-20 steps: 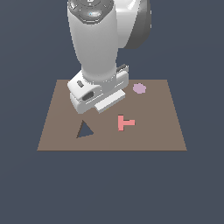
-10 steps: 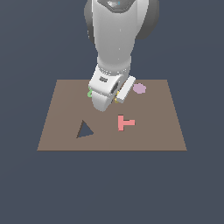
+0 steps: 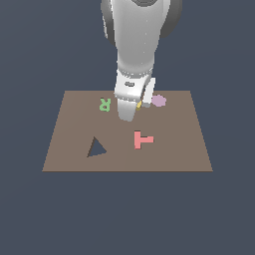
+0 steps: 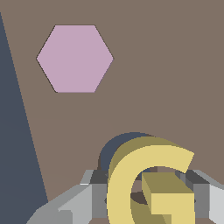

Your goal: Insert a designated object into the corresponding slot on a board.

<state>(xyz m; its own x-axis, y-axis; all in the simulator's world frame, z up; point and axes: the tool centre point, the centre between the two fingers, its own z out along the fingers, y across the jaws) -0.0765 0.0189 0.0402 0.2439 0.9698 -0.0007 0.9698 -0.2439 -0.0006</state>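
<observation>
- Yellow G block [image 4: 151,183], thick and blocky, sits clamped in the end effector [image 4: 144,197].
- Brown board [image 4: 166,78] lies beneath; pink hexagon [image 4: 75,58] nearby.

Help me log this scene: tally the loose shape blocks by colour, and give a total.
Green: 1, the R block
Pink: 1, the T block
Lilac: 1, the hexagon block
Yellow: 1, the G block, between the gripper fingers
Total: 4
</observation>
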